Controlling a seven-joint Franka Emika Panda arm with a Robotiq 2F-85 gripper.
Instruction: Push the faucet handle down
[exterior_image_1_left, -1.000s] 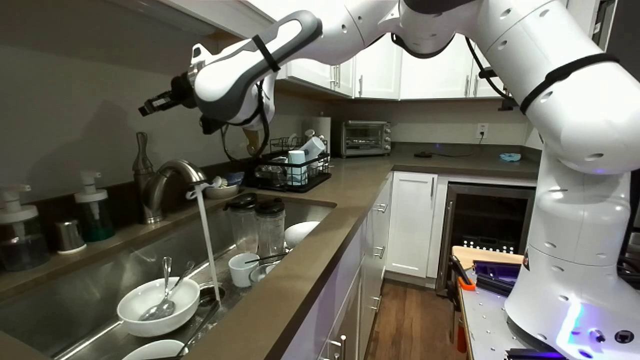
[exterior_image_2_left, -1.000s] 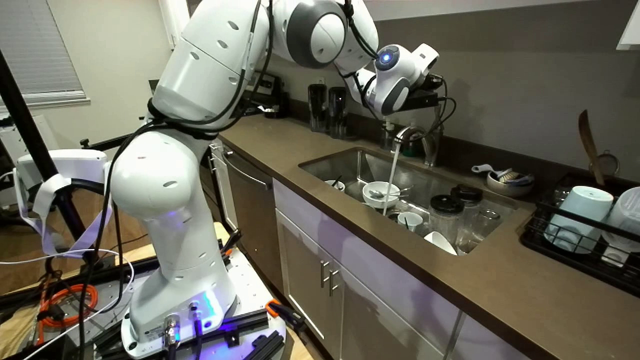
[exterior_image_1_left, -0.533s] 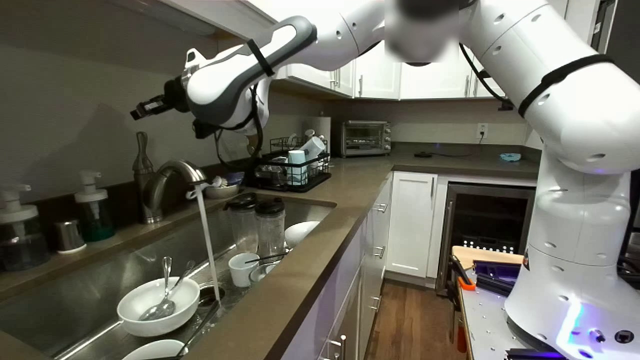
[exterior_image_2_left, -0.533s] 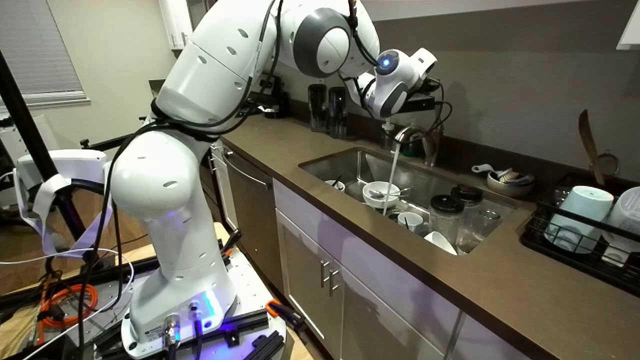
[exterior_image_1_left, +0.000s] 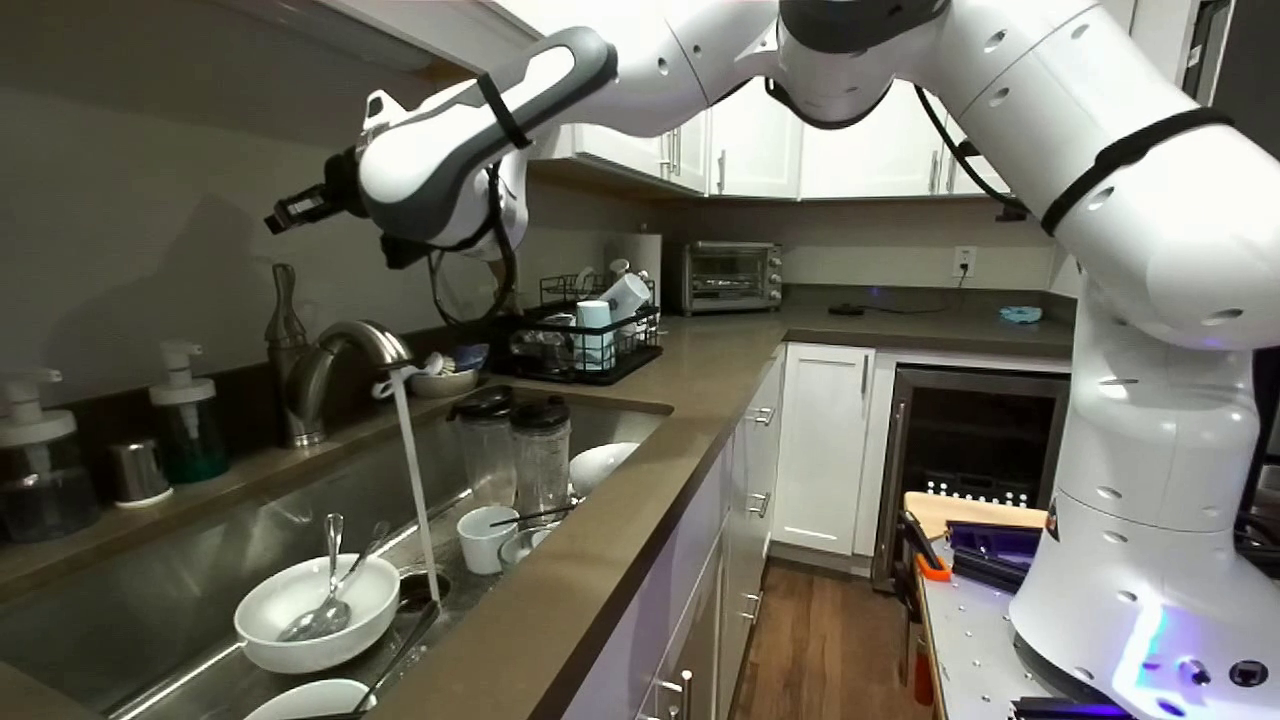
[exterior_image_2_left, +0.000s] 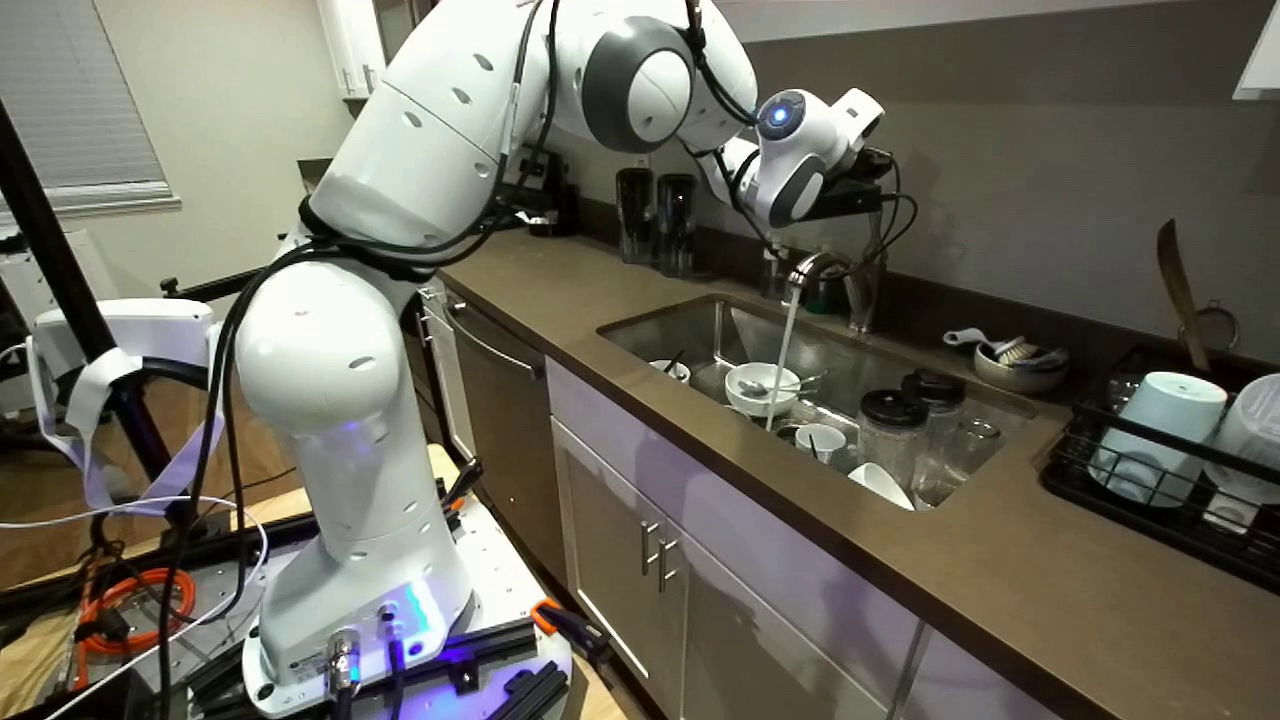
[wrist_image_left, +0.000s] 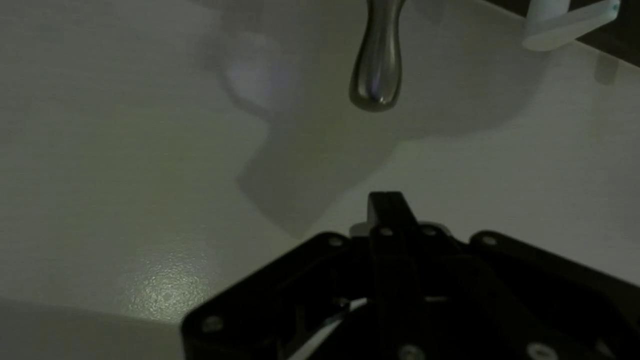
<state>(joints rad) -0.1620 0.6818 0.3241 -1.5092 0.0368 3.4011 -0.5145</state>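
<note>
At the far left of an exterior view, a soap bottle (exterior_image_1_left: 45, 480) is cut off by the edge. Beside it stand a metal cup (exterior_image_1_left: 138, 470) and another soap bottle (exterior_image_1_left: 192, 428), green in its lower part. Next comes the faucet handle (exterior_image_1_left: 285, 312), rising upright from the back of the faucet (exterior_image_1_left: 308, 385). I have my hand (wrist_image_left: 385, 197) above it, clenched on nothing: in the wrist view the fingertips (wrist_image_left: 394, 204) meet, apart from the handle. There I see only the handle's rounded end and some of its neck; the rest runs out past the top edge. In an exterior view my wrist (exterior_image_2_left: 790, 182) hides most of the hand, and the handle is hard to make out.

Farther right, a white bowl (exterior_image_1_left: 270, 640) holding a spoon (exterior_image_1_left: 325, 618) sits in the sink (exterior_image_1_left: 230, 545). Water (exterior_image_1_left: 412, 475) falls from the faucet toward the drain (exterior_image_1_left: 415, 588), which I see only in part. Then come a white mug (exterior_image_1_left: 480, 545) and two jars (exterior_image_1_left: 541, 465) with black lids; the counter (exterior_image_1_left: 580, 570) hides the near side of the sink. Past them are the dish rack (exterior_image_1_left: 600, 377), its load too jumbled to sort out, and a toaster oven (exterior_image_1_left: 732, 278). My base (exterior_image_1_left: 1130, 560) runs off the edge at the far right.
</note>
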